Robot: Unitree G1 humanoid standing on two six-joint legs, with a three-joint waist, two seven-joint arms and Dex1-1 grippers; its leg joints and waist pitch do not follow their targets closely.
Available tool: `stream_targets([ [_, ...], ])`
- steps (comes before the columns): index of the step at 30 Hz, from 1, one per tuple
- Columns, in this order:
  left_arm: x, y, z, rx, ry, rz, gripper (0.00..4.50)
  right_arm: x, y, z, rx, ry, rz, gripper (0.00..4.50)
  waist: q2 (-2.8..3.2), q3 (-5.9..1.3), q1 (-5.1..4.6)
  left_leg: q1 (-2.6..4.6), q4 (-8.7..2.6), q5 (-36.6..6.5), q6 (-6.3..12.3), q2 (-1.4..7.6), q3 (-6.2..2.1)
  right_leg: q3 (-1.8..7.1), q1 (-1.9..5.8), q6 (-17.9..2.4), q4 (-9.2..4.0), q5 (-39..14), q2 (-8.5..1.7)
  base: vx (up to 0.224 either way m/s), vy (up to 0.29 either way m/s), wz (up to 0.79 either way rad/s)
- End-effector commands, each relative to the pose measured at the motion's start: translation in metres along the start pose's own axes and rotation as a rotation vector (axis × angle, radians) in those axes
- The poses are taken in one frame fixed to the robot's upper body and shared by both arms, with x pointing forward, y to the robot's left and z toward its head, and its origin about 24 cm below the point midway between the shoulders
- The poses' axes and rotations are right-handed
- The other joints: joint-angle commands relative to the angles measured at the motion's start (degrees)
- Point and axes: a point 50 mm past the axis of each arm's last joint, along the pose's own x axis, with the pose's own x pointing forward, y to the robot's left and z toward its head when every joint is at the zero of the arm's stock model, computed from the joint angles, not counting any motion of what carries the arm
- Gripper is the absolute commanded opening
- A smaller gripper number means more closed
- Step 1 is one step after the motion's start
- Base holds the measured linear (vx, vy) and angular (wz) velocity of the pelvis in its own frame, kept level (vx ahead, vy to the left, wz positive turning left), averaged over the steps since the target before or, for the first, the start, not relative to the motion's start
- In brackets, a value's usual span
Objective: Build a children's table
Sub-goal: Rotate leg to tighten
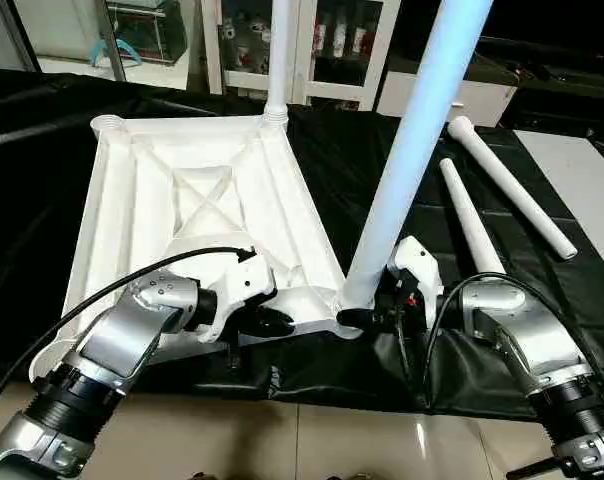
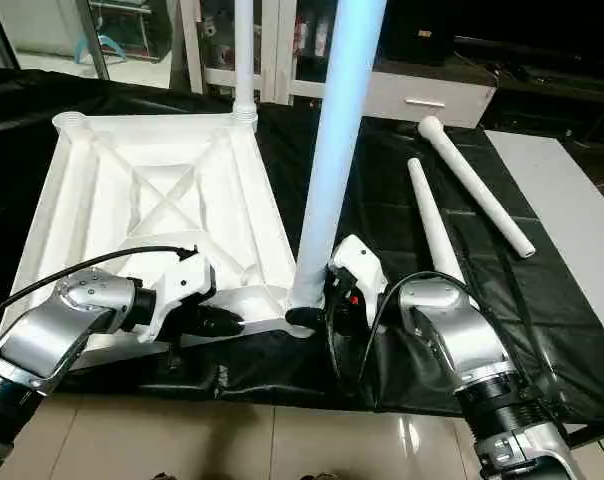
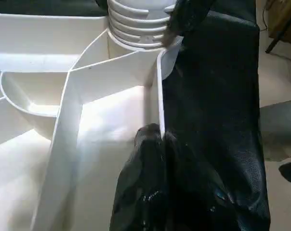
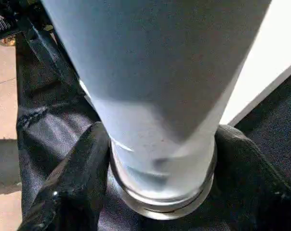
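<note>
The children's table top (image 1: 132, 200) lies upside down on black cloth, its X-ribs facing up. One white leg (image 1: 279, 60) stands upright in the far right corner socket. A second leg (image 1: 412, 130) stands in the near right corner socket (image 3: 136, 24), leaning slightly. My right gripper (image 1: 367, 312) is closed around the base of that second leg, with a finger (image 4: 73, 183) pressed on each side. My left gripper (image 3: 157, 139) is shut on the top's thin near rim beside that corner. Two loose legs (image 1: 512, 185) (image 1: 467, 215) lie on the cloth to the right.
The far left corner socket (image 1: 109, 124) stands bare. The black cloth (image 1: 32, 180) hangs over the near edge above a tiled floor (image 1: 312, 440). A pale board (image 1: 582, 170) lies at the far right. Glass cabinets (image 1: 332, 40) line the back.
</note>
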Motion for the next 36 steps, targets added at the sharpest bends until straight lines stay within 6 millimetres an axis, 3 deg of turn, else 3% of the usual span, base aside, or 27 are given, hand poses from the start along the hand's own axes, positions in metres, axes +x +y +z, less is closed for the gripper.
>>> stream_targets([
  [1, 0.009, -0.01, 0.005, 0.026, -0.013, -0.077, 0.0, -0.001, 0.002, -0.004, 0.014, -0.003, 0.002, 2.78, 0.44, -4.13, -0.05, -0.11, -3.79, -6.52, 2.79, 1.07, 0.13, 3.15, 4.16, -11.53, -3.4, -11.5, -2.69, 0.0, 0.0, 0.0],
  [4, 0.009, -0.009, 0.004, 0.018, -0.014, -0.06, 0.0, 0.004, -0.005, -0.006, 0.027, -0.016, -0.086, 2.77, 0.48, -4.13, -0.05, -0.12, -3.8, -6.81, 2.61, 1.08, 0.11, 3.14, 4.13, -11.44, -3.44, -11.91, -2.73, 0.0, 0.0, 0.0],
  [8, 0.013, -0.001, 0.006, -0.004, -0.03, 0.022, 0.0, 0.013, -0.015, -0.008, 0.08, -0.046, -0.24, 2.75, 0.38, -3.81, -0.72, -0.43, -4.06, -10.48, 0.76, 0.87, -0.15, 2.92, 4.05, -9.0, -4.35, -19.3, -2.8, 0.0, 0.0, 0.0],
  [11, 0.024, 0.013, 0.012, -0.081, -0.086, 0.164, 0.0, 0.032, -0.019, -0.008, 0.159, -0.092, -0.366, 2.75, 0.4, -3.71, -1.29, -0.05, -3.99, -13.77, -0.33, 0.69, -0.36, 2.62, 3.54, -6.62, -5.29, -26.15, -2.77, -0.034, -0.002, -0.01],
  [15, 0.036, 0.028, 0.018, -0.2, -0.129, 0.314, 0.0, 0.059, -0.023, -0.005, 0.217, -0.1, -0.539, 2.74, 0.25, -3.68, -2.22, -0.34, -3.88, -15.29, -0.87, 0.26, -0.81, 1.99, 3.37, -3.5, -6.21, -32.36, -2.88, -0.013, 0.0, 0.0],
  [16, 0.038, 0.031, 0.019, -0.218, -0.127, 0.342, 0.0, 0.063, -0.023, -0.004, 0.219, -0.098, -0.561, 2.74, 0.21, -3.75, -2.16, -0.34, -3.86, -15.21, -0.77, 0.23, -0.9, 1.9, 3.54, -3.01, -6.25, -32.55, -2.88, 0.0, 0.0, 0.0],
  [19, 0.045, 0.048, 0.02, -0.278, -0.091, 0.55, 0.0, 0.086, -0.024, 0.006, 0.263, -0.104, -0.67, 2.74, 0.26, -3.66, -2.36, 0.1, -3.64, -16.43, 0.04, 0.1, -0.73, 1.74, 2.72, -2.11, -6.69, -33.27, -2.7, 0.0, 0.0, 0.0],
  [21, 0.048, 0.053, 0.021, -0.289, -0.072, 0.624, 0.0, 0.095, -0.025, 0.01, 0.286, -0.104, -0.729, 2.74, 0.39, -3.97, -2.33, 0.11, -3.69, -14.96, -0.17, 0.14, -0.71, 1.9, 2.86, -3.05, -6.21, -29.5, -2.62, 0.0, 0.0, 0.0],
  [25, 0.058, 0.058, 0.035, -0.321, -0.103, 0.713, 0.0, 0.11, -0.025, 0.025, 0.32, -0.127, -0.846, 2.74, 0.12, -4.12, -2.22, -0.29, -3.81, -13.55, 0.35, 0.29, -0.59, 2.1, 3.12, -4.4, -5.42, -24.85, -2.75, 0.0, 0.0, 0.0],
  [29, 0.061, 0.057, 0.04, -0.32, -0.115, 0.713, 0.0, 0.115, -0.024, 0.031, 0.356, -0.173, -0.852, 2.74, -0.09, -4.39, -1.95, -0.55, -3.69, -10.5, 1.58, 0.36, -0.26, 2.42, 3.36, -6.52, -4.39, -17.82, -2.65, 0.013, 0.0, 0.0],
  [30, 0.062, 0.057, 0.04, -0.317, -0.119, 0.706, 0.0, 0.118, -0.023, 0.035, 0.365, -0.205, -0.825, 2.74, -0.03, -4.73, -1.83, -0.79, -3.53, -7.51, 2.49, 0.38, -0.16, 2.57, 3.73, -7.97, -3.6, -12.97, -2.72, 0.051, 0.001, 0.01],
  [33, 0.061, 0.057, 0.04, -0.307, -0.121, 0.7, 0.0, 0.12, -0.022, 0.04, 0.368, -0.251, -0.785, 2.74, 0.11, -4.87, -1.79, -0.77, -3.23, -2.39, 5.16, 0.3, 0.16, 2.71, 3.9, -11.42, -2.58, -3.88, -2.53, 0.018, 0.001, 0.0],
  [35, 0.06, 0.056, 0.039, -0.293, -0.127, 0.677, 0.0, 0.118, -0.022, 0.045, 0.371, -0.322, -0.728, 2.74, 0.2, -4.81, -1.8, -0.77, -3.2, -2.87, 6.08, 0.3, 0.22, 2.69, 4.0, -12.17, -2.61, -3.52, -2.54, 0.0, 0.0, 0.0],
  [36, 0.058, 0.053, 0.036, -0.258, -0.125, 0.624, 0.0, 0.11, -0.025, 0.047, 0.32, -0.367, -0.691, 3.29, 0.22, -4.68, -1.74, -0.71, -3.24, -3.77, 6.71, 0.41, 0.23, 2.69, 4.07, -12.52, -2.82, -4.7, -2.71, 0.0, 0.0, 0.0],
])
